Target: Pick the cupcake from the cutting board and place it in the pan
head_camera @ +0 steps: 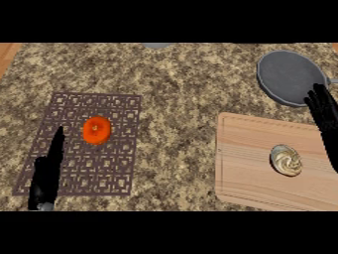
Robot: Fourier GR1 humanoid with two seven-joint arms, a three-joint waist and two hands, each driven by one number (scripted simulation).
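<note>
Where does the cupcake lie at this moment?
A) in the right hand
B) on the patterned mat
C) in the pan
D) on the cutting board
D: the cupcake sits on the wooden cutting board, apart from the open right hand, and the pan holds nothing.

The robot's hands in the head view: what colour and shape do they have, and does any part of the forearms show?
Both hands are black, with long slim fingers. The left hand shows edge-on as a narrow dark shape, and a small grey piece of forearm appears under it. The right hand shows broader, with separate fingers, and a grey bit of forearm at its base. No cables or markings can be seen.
</note>
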